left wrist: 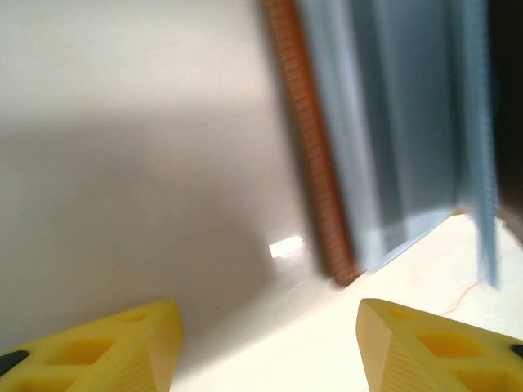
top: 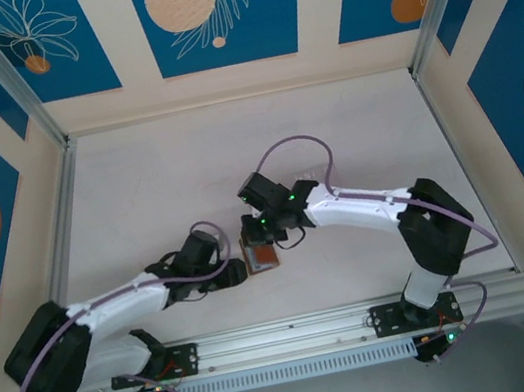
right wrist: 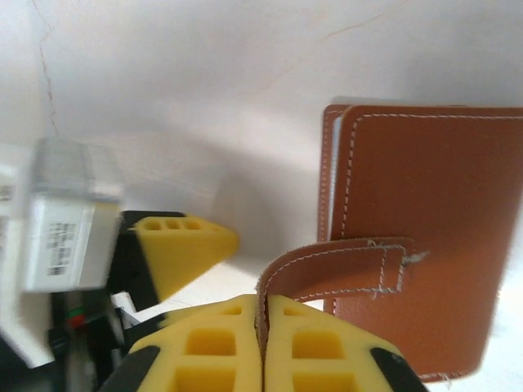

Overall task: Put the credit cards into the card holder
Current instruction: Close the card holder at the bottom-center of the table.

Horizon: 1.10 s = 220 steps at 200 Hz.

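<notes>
Pinched between the right jaws is the snap tab (right wrist: 335,265) of the card holder (right wrist: 425,245). The two yellow fingers (right wrist: 327,351) are pressed flat together with only the thin leather strap between them. In the right wrist view the strap is curled up and away from the brown stitched cover. The cover is seen on the pale counter (right wrist: 204,98) to the right of the fingers, with its layered edges showing along its left side.

From above, the card holder (top: 261,256) is placed near the middle of the counter (top: 157,174), slightly toward the near edge. It is flanked by the left arm (top: 129,303), reaching in from the near left, and the right arm (top: 366,208), reaching in from the near right.

The left jaws are held well apart, with nothing gripped. Bare counter is seen between the yellow fingers (left wrist: 122,343) in the left wrist view. One of those fingers (right wrist: 184,241) is also caught in the right wrist view, just to the left of the strap and clear of it.

Ahead of the left jaws, a brown ribbed edge (left wrist: 310,163) is seen beside pale blue-grey panels (left wrist: 400,122), both too blurred to be identified.
</notes>
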### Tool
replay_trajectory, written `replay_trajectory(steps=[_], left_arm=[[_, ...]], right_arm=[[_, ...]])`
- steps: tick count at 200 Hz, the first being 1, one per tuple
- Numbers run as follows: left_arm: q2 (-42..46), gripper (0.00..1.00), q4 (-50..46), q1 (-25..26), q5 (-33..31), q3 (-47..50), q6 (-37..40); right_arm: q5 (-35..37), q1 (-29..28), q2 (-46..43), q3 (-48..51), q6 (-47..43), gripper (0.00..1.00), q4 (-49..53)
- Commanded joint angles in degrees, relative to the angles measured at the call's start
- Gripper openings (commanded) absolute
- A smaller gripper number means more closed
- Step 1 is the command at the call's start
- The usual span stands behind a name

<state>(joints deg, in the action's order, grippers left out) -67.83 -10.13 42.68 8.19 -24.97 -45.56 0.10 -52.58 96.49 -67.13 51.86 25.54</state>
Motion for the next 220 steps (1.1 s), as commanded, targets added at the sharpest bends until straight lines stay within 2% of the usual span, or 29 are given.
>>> replay_trajectory(steps=[1,19,42,81,94,115,136,182,203,220], left_arm=[[8.0,0.63,-14.18,-2.26,-4.8,2.32,-2.26],[15.9,0.64,-19.61,-3.42,-5.8,2.75,-2.6],[21.67,0.65,-24.57,-4.18,-6.68,1.68,-1.52],[18.91,0.65,-25.03,-4.36,-5.03,-2.39,2.47],[18.4,0.65,-25.02,-4.43,-4.93,-4.02,2.91],[18.72,0.66,-25.52,-4.38,-5.53,-6.38,3.52],[17.71,0.65,-26.47,-4.47,-5.37,-8.67,4.93],[14.67,0.63,-27.51,-4.49,-4.25,-14.67,7.97],[12.6,0.62,-27.45,-4.38,-4.14,-17.96,9.18],[8.72,0.62,-26.6,-4.44,-3.02,-20.32,10.36]], right_arm=[[-3.86,-1.76,5.74,-4.31,-0.65,0.18,-1.73],[-5.27,-2.12,7.93,-7.12,-3.75,0.34,-0.48],[-7.72,-1.08,4.26,-7.64,-8.15,0.49,1.1],[-11.55,2.35,-6.48,-4.24,-12.17,0.58,5.18],[-10.1,3.95,-10.59,-1.22,-11.88,0.59,5.86],[-4.18,7.92,-15.43,3.87,-10.01,0.54,9.22],[-2.91,11.84,-16.05,8.55,-8.29,0.37,9.42],[-2.12,7.1,-4.34,5.54,-8.7,0.17,5.04],[-3.55,5.05,2.25,3.28,-8.38,0.16,2.06],[-3.84,3.72,7.07,0.68,-8.62,0.19,1.76]])
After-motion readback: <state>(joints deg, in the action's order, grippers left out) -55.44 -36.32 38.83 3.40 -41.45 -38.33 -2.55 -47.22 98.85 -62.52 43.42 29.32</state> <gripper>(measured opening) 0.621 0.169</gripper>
